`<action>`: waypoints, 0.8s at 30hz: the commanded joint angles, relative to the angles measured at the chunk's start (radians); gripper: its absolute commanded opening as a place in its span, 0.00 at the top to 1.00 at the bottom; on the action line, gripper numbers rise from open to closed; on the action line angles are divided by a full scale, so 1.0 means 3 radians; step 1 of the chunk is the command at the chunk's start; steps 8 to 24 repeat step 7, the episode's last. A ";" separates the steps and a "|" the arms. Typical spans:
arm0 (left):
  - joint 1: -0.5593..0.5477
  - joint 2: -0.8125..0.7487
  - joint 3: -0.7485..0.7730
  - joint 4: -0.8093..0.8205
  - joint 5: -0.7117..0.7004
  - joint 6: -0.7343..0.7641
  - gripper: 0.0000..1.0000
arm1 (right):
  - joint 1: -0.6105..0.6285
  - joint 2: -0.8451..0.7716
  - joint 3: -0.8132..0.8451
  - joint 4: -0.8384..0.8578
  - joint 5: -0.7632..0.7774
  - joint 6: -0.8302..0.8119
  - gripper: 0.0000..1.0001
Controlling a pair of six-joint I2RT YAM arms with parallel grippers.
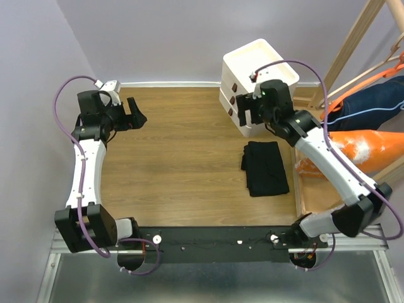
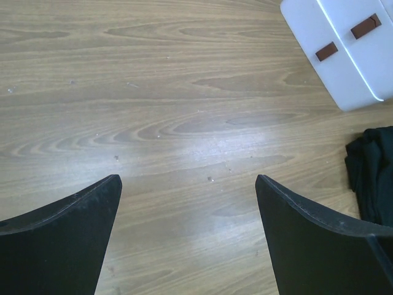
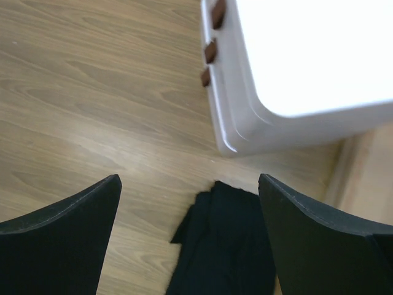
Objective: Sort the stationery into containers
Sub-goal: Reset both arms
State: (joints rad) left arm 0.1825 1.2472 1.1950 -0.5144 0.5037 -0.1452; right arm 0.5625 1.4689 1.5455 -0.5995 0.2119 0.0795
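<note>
Both hands gape empty: left hand (image 1: 131, 115) upper left, right hand (image 1: 248, 112) beside the drawer cabinet (image 1: 260, 63) upper right. No stationery shows, perhaps already stowed; next, search for strays.

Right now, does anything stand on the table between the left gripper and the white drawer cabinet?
Nothing visible does. Only bare wooden table lies between the open left gripper and the cabinet. The folded black cloth lies in front of the cabinet, nearer the arm bases, off that line.
</note>
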 commanded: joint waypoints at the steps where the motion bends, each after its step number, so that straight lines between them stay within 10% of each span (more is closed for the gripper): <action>1: -0.0169 0.0127 0.0214 0.0073 -0.0232 0.0085 0.01 | -0.0009 -0.0483 -0.0523 0.0208 0.0607 -0.0178 0.00; 24: -0.0230 0.0204 0.0353 0.0002 -0.0268 0.0172 0.01 | -0.0085 -0.0647 -0.0698 0.0259 0.0465 -0.0173 0.00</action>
